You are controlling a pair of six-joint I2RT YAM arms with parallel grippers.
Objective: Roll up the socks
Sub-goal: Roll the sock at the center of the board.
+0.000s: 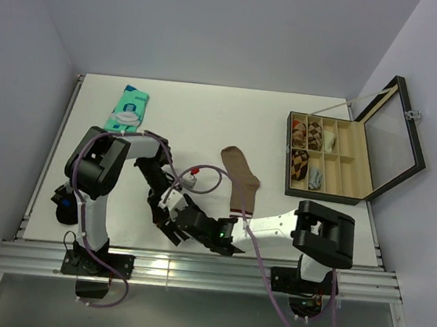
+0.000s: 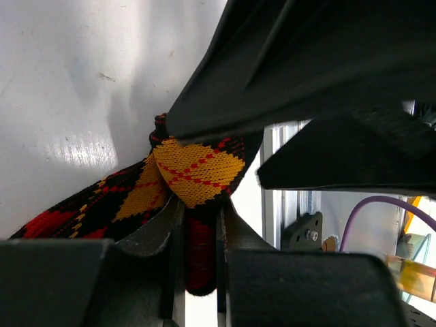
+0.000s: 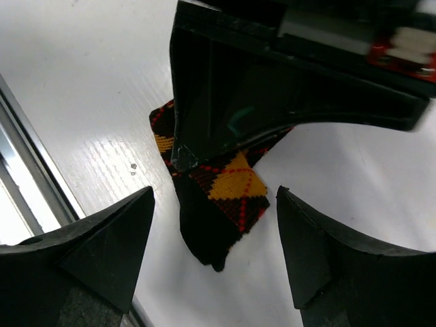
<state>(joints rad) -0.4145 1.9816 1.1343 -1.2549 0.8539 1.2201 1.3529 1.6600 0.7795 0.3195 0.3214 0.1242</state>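
The black argyle sock (image 2: 197, 170) lies on the white table near its front edge. My left gripper (image 2: 201, 228) is shut on a fold of it, with red and black fabric pinched between the fingers. In the right wrist view the sock's free end (image 3: 225, 194) lies flat between the two spread fingers of my right gripper (image 3: 214, 204), which is open and touches nothing. In the top view both grippers meet over this sock, left (image 1: 167, 209) and right (image 1: 198, 226), and hide it. The tan-brown sock (image 1: 240, 178) with its maroon cuff lies flat just behind them.
A teal flat packet (image 1: 128, 110) lies at the back left. An open black compartment box (image 1: 339, 181) holding rolled socks stands at the right, its lid (image 1: 399, 137) raised. The table's metal front rail (image 1: 190, 271) runs just in front of the grippers.
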